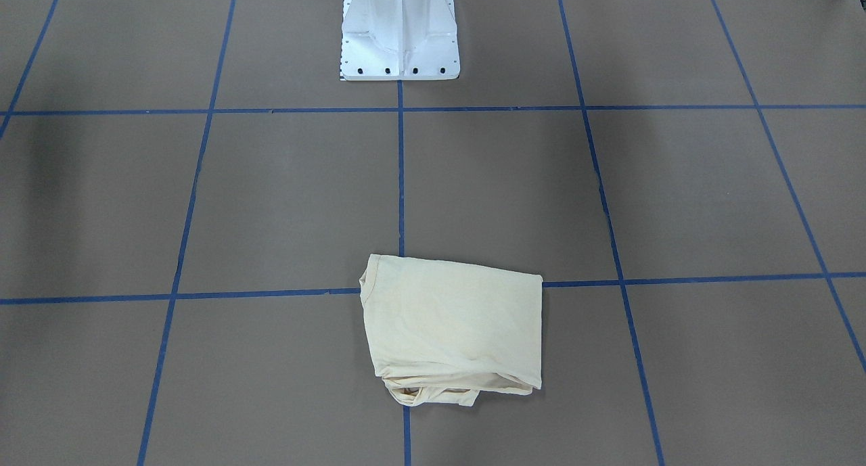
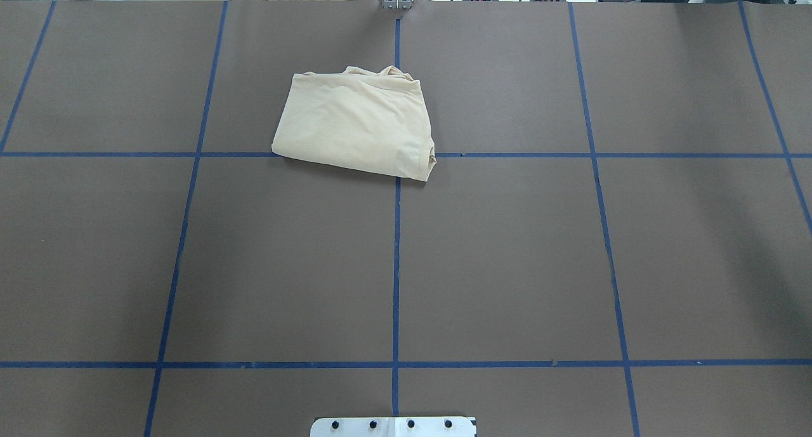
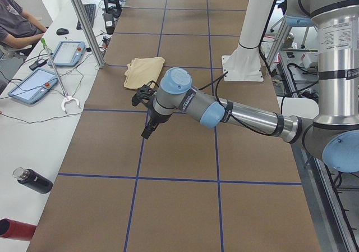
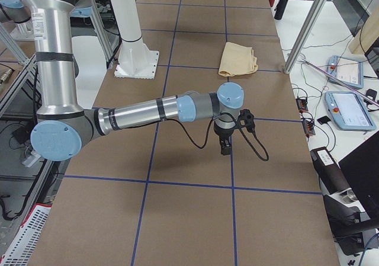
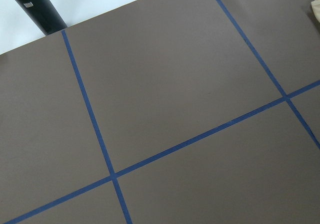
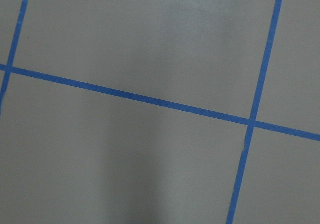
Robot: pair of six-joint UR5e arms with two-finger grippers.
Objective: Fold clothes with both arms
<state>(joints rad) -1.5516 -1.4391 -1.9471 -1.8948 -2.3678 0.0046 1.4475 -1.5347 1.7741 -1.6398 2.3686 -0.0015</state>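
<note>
1. Pedestal [image 1: 399, 33]: white, bolted at the robot's edge of the brown table [image 2: 507, 266], on the centre line of the blue tape grid [image 2: 396, 266].
2. Left arm [image 3: 235, 114]: stretched low over the table to the pedestal's left. Left gripper [image 3: 147, 133] points down above the bare surface, holding nothing; how far its jaws stand apart cannot be told.
3. Right arm [image 4: 142, 113]: stretched likewise to the pedestal's right. Right gripper [image 4: 225, 150] points down, holding nothing; jaw opening cannot be told.
4. Shirt [image 2: 355, 126]: pale yellow, folded into a rough rectangle, flat on the table's far side straight out from the pedestal. It lies across the centre line, mostly to the left, well apart from both grippers.
5. Bottle [image 3: 33, 180]: black, on the white side bench beyond the table's far edge.
</note>
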